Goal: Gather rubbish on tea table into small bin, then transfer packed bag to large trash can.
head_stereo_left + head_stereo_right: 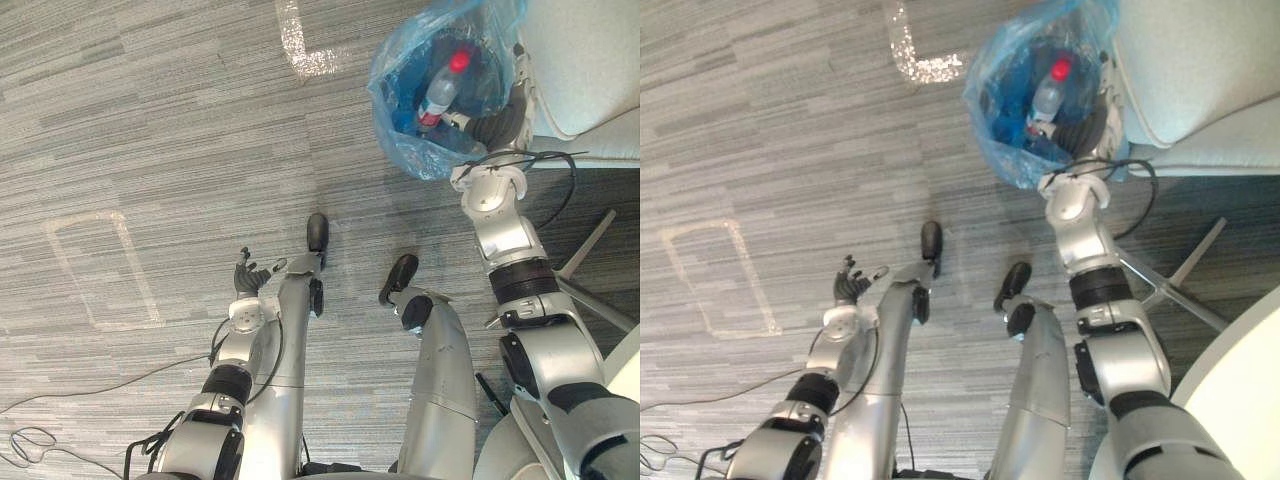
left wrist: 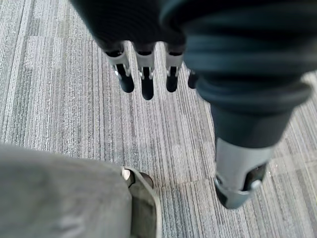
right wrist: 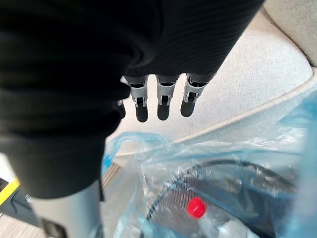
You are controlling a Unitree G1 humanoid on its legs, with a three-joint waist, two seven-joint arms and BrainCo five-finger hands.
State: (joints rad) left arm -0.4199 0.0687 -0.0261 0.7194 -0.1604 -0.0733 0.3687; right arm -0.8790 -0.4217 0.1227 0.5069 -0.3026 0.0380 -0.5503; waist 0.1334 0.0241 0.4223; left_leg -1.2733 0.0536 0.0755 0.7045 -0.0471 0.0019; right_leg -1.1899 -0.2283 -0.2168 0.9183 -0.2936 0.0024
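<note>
Right hand (image 1: 497,125) hangs at the rim of a blue bag (image 1: 400,70), its fingers (image 3: 159,113) straight and side by side, thumb apart, gripping nothing. Just below the fingertips the bag lines a dark wire bin (image 3: 233,171); inside lies a clear bottle (image 1: 438,97) with a red cap (image 1: 459,61). Beyond the fingers sits a pale grey cushion (image 1: 580,60). Left hand (image 1: 248,275) hovers low over grey carpet (image 1: 150,120), well apart from the bag, fingers loosely spread, empty.
</note>
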